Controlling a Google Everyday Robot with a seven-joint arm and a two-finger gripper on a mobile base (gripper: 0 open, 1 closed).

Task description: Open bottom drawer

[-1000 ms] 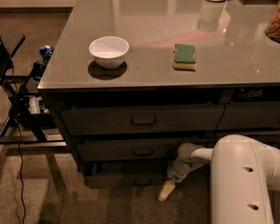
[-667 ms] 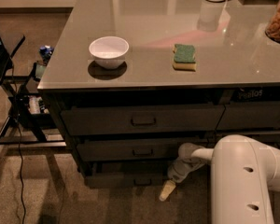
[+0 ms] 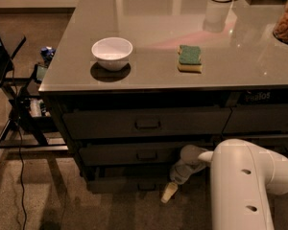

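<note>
While the arm [image 3: 242, 176] reaches low from the right, gripper [image 3: 169, 191] sits near the floor just at the bottom drawer [image 3: 117, 184] front, lowest of three; its open/closed state can't be told. Bowl [image 3: 112, 52], sponge [image 3: 189, 58] on countertop [image 3: 149, 78].

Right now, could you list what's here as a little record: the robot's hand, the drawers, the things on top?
gripper: low, near the floor, in front of the bottom drawer
bottom drawer: lowest of three wide dark fronts; how far open is unclear
countertop: white bowl at left, green sponge towards the right, apart
</note>
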